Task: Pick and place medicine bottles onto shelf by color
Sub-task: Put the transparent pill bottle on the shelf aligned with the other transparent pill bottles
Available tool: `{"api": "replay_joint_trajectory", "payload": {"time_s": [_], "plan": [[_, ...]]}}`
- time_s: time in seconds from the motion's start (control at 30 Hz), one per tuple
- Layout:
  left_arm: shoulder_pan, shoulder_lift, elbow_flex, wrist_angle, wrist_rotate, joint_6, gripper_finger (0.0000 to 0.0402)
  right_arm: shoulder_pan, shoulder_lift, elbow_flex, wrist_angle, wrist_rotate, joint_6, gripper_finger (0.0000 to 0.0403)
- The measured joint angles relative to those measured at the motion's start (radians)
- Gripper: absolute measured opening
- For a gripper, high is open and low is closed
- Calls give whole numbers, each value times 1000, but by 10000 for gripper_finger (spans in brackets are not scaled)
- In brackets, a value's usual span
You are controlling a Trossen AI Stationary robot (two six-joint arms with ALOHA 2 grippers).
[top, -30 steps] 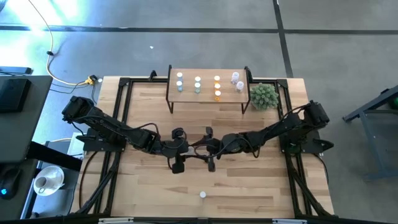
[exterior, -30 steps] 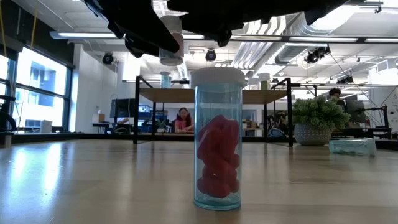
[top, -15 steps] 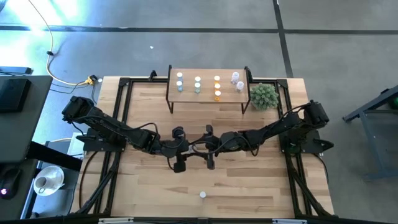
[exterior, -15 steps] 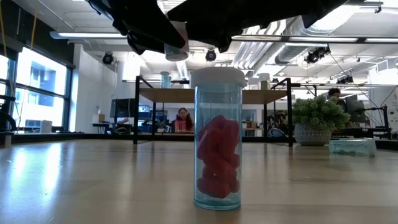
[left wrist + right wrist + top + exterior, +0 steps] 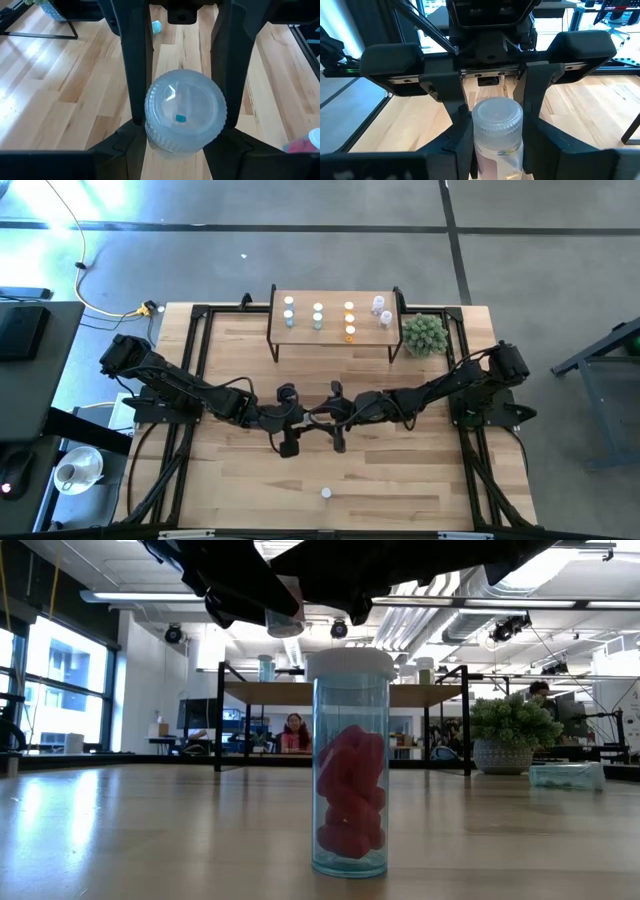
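1. The worktop (image 5: 240,470) is made of pale wooden planks with a visible grain, framed by thin black metal rails.
2. The shelf (image 5: 335,337) is a small rectangular light-wood board on thin black legs, standing at the far edge of the worktop.
3. On the shelf I count about eight small white-capped bottles (image 5: 318,316): two in each of three short rows and one more pair-like group at the end nearest the plant, where the exact number is hard to tell.
4. A spiky green plant ball (image 5: 424,333) sits just beside the shelf.
5. One clear blue-tinted bottle (image 5: 349,762), a smooth cylinder with a white cap and red pills inside, stands upright alone near the front edge of the worktop.
6. The two dark arms meet over the middle of the worktop.
7. The left claw (image 5: 184,107) is closed on a clear ribbed-capped bottle (image 5: 184,115), its dark fingers (image 5: 134,65) pressing both sides.
8. The right claw (image 5: 496,131) has its fingers against the same bottle's body from the other end; the cap is white and ribbed.
9. This shared bottle is held in the air between the two claws, above the worktop.
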Motion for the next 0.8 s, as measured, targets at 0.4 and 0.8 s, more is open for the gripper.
{"api": "replay_joint_trajectory", "payload": {"time_s": [0.4, 0.8], "plan": [[0, 0, -1, 8, 3, -30, 182, 0, -1, 1, -38, -7, 2, 133], [0, -2, -1, 5, 22, -32, 238, 0, -22, 0, -126, -6, 1, 133]]}}
